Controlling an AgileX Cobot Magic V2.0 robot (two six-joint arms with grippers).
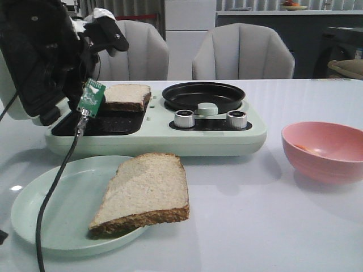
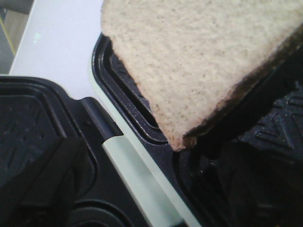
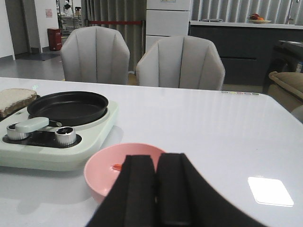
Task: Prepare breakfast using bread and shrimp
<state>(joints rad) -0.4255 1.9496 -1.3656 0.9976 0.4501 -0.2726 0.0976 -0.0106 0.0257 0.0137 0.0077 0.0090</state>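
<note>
One slice of bread (image 1: pixel 144 192) lies on the pale green plate (image 1: pixel 42 218) at the near left of the table. A second slice (image 1: pixel 126 96) sits tilted in the open left tray of the breakfast maker (image 1: pixel 170 133), one corner overhanging the dark plate. The left gripper (image 1: pixel 85 68) hangs just left of that slice; its jaws are open. The right gripper (image 3: pixel 156 189) has its fingers pressed together, empty, just near of the pink bowl (image 1: pixel 324 150), which holds an orange shrimp (image 3: pixel 116 167) piece.
</note>
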